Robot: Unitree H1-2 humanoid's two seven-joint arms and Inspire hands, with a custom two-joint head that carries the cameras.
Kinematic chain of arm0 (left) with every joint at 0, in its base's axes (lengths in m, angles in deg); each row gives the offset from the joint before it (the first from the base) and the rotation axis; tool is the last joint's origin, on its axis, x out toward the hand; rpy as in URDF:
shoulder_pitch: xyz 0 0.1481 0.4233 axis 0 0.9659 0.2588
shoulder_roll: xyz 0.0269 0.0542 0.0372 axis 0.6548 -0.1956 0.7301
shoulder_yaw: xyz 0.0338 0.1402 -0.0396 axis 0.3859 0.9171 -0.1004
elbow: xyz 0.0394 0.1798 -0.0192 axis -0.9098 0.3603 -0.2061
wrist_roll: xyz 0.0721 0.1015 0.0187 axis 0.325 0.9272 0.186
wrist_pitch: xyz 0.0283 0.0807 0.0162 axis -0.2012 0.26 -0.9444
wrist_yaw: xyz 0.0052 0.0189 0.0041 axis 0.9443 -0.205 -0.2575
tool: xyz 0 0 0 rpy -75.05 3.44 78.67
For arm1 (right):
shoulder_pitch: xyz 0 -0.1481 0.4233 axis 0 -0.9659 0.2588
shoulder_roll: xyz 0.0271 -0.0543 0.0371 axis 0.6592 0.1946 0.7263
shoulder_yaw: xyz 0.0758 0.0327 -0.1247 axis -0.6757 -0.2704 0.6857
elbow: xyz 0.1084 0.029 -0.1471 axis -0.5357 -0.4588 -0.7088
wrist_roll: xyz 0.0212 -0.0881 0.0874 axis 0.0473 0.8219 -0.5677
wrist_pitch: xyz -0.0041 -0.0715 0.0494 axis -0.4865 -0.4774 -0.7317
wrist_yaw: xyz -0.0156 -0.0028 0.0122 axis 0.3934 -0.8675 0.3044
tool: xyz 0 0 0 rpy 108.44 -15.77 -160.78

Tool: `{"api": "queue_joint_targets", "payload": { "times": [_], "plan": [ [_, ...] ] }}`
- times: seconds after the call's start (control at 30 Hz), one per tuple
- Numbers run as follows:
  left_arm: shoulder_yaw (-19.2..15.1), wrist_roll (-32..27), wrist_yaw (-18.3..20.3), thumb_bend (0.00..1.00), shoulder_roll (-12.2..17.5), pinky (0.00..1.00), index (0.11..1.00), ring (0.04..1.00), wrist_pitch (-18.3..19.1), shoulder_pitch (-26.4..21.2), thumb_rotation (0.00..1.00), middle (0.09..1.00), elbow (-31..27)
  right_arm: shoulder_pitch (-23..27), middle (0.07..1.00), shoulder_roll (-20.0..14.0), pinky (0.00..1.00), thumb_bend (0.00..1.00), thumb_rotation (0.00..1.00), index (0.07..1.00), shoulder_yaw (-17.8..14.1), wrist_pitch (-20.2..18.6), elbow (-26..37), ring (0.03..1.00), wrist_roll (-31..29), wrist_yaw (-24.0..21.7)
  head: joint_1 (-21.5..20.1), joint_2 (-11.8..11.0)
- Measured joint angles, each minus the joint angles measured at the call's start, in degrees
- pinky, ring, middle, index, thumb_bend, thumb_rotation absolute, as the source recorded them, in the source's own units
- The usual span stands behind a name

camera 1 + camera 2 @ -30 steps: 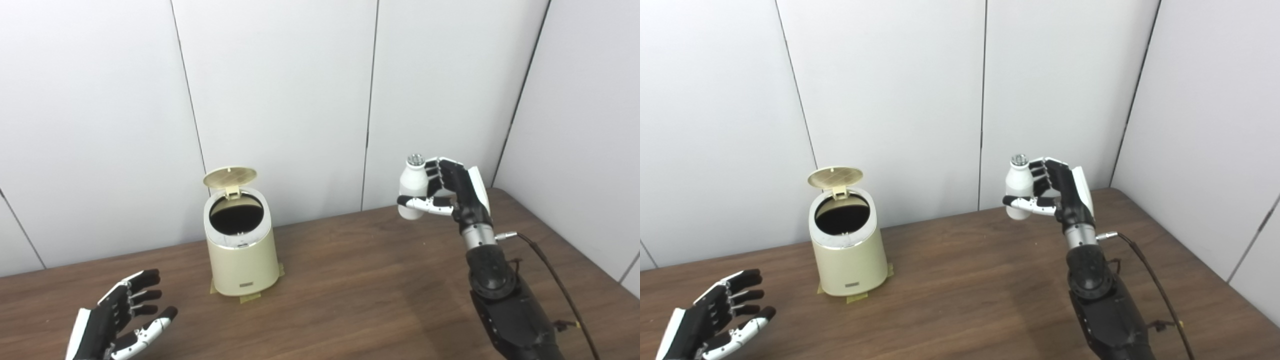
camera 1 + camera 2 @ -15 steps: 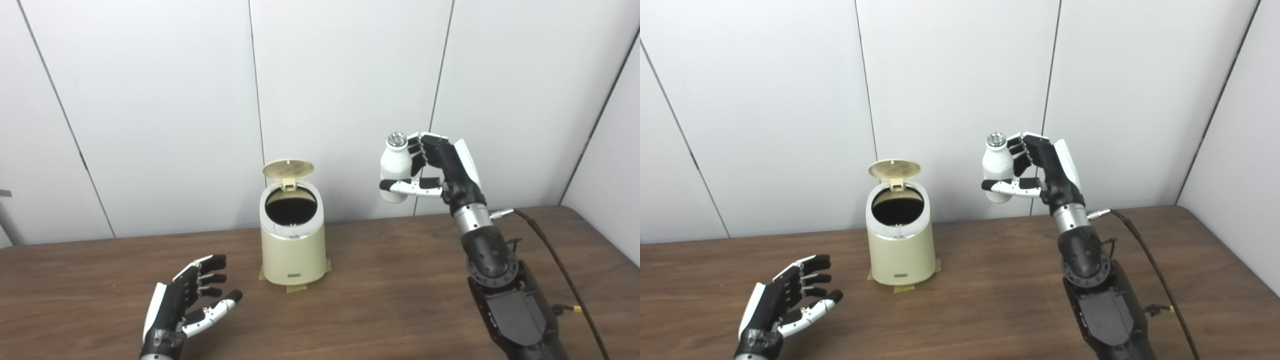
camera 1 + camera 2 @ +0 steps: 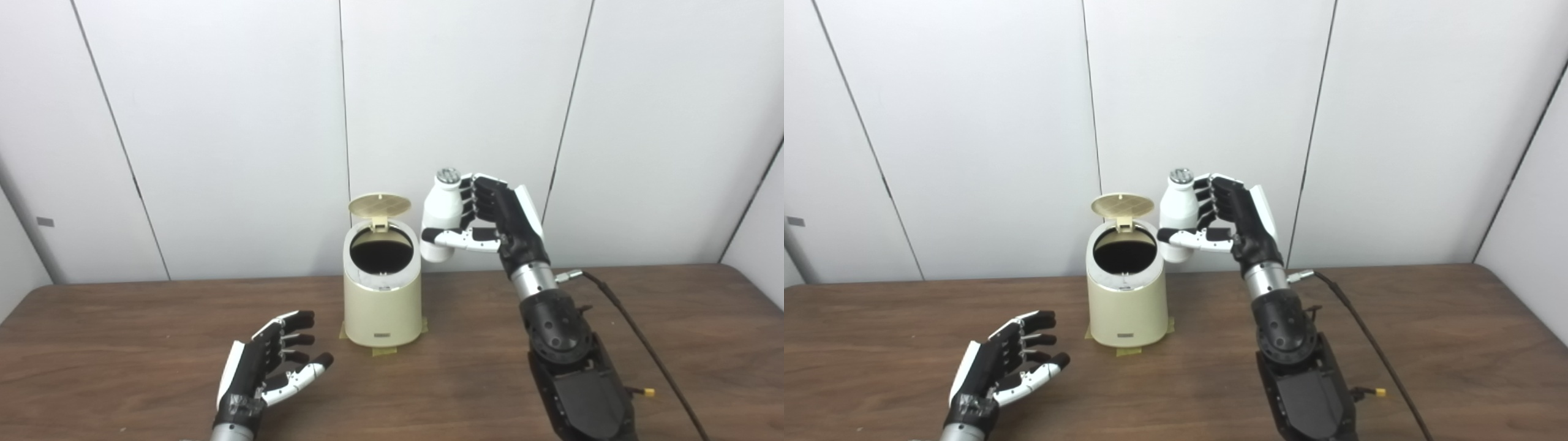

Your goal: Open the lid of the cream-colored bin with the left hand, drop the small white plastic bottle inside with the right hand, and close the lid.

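Observation:
The cream-colored bin [image 3: 382,300] stands on the brown table [image 3: 122,343] near the back wall, taped down at its base. Its round lid [image 3: 380,205] is tipped up at the back, and the dark opening [image 3: 381,256] shows. My right hand [image 3: 496,220] is shut on the small white plastic bottle [image 3: 441,214], held upright in the air just right of the bin's rim and a little above it. My left hand [image 3: 269,367] hovers low over the table in front and to the left of the bin, fingers spread and holding nothing.
White wall panels [image 3: 245,122] rise right behind the bin. A dark cable [image 3: 637,343] runs from my right wrist across the table to the right. Bare tabletop lies at the left [image 3: 857,343] and far right [image 3: 1470,343].
The camera has turned, shifting the whole scene rightward in the picture. My right hand has carried the bottle left, from well right of the bin to beside its rim. The lid stays up.

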Motion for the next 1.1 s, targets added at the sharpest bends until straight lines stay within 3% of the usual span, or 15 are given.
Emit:
{"api": "queue_joint_targets", "payload": {
  "times": [0.37, 0.77, 1.1],
  "plan": [
    [0.24, 0.3, -0.11, 0.68, -0.4, 0.65, 0.767, 0.74, 0.01, -0.46, 0.13, 0.791, -0.03, 1.27, 0.482, 1.5, 0.32, 0.52, 0.0, 0.521, 1.0, -2.21, -2.36, 0.394, 1.73, 0.18, 0.97, 0.26],
    [0.43, 0.63, -0.3, 0.68, -0.84, 0.63, 0.772, 0.726, 1.27, -0.54, 0.11, 0.79, -0.57, 3.53, 0.481, 1.7, 0.32, 0.51, 0.0, 0.537, 2.89, -1.61, -8.31, 0.386, 3.41, 0.27, 1.32, 0.61],
    [0.88, 0.71, -1.21, 0.68, -1.71, 0.62, 0.777, 0.735, 1.78, -0.54, 0.11, 0.791, -1.26, 7.72, 0.5, 1.98, 0.31, 0.49, 0.0, 0.54, 3.31, 4.76, -16.78, 0.407, 2.51, 0.46, 2.11, 0.97]
  ]
}}
